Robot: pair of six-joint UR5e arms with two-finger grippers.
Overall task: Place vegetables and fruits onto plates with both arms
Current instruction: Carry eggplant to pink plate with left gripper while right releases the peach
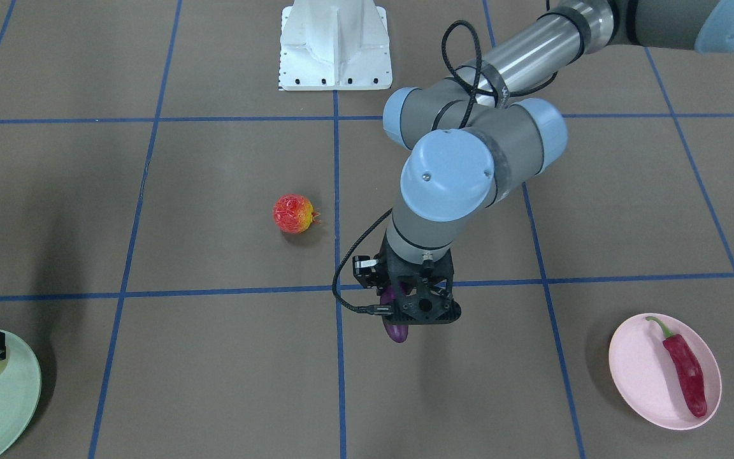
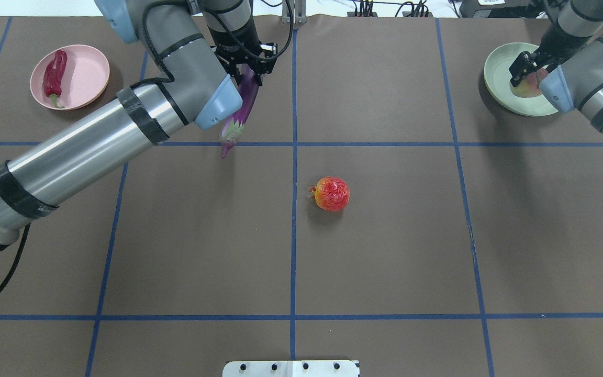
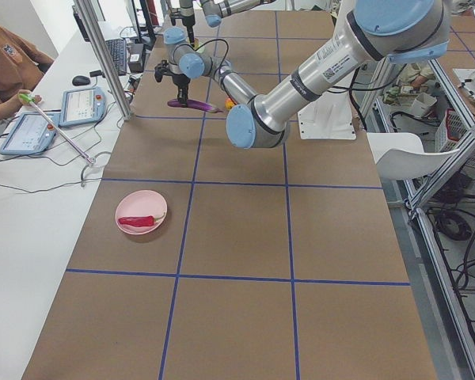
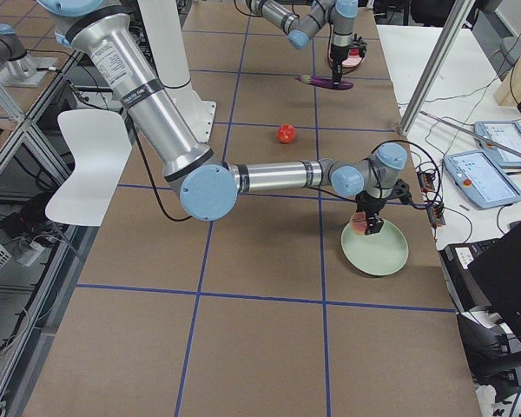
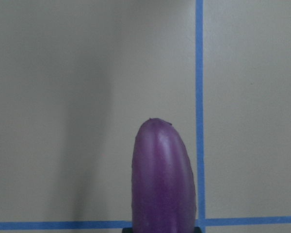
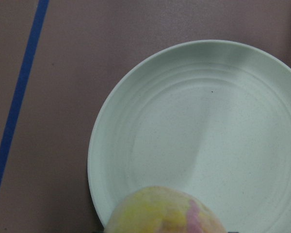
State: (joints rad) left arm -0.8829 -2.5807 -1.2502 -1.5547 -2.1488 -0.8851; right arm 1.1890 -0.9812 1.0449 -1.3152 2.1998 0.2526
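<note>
**Eggplant and peach both in the grip**

Flat table [image 2: 385, 251] of matte brown paper, squared off by blue tape lines [image 2: 293, 251]. Above it, a left arm [image 2: 97, 135] and a right arm [image 2: 597, 78] of smooth silver-grey tube with rounded light blue caps.

At the overhead view's far left, a round, shallow, matte pink plate [image 2: 86, 73]. At its far right, a green plate [image 2: 495, 73] of like shape, pale mint and faintly ringed in the right wrist view.

Long glossy purple eggplant [image 2: 246, 99], rounded at one end, capped pale green-purple at the other. Wrinkled red chili pepper [image 2: 54, 73] with a curved green stem, lying lengthwise in the pink plate. Round smooth peach [image 6: 165, 211], yellow-green blushed with pink. Bumpy red-orange fruit [image 2: 332, 193] with a small spiky crown, alone on the paper beside the centre tape line, well apart from both grippers.

Left gripper [image 2: 246, 65] clamped on the eggplant toward its rounded end. Held off the table, between the pink plate and the centre line, cap end toward the robot, rounded tip jutting past the fingers in the left wrist view.

Right gripper [image 2: 525, 70] closed on the peach, over the green plate near its rim. Cannot tell whether the peach touches the plate.
</note>
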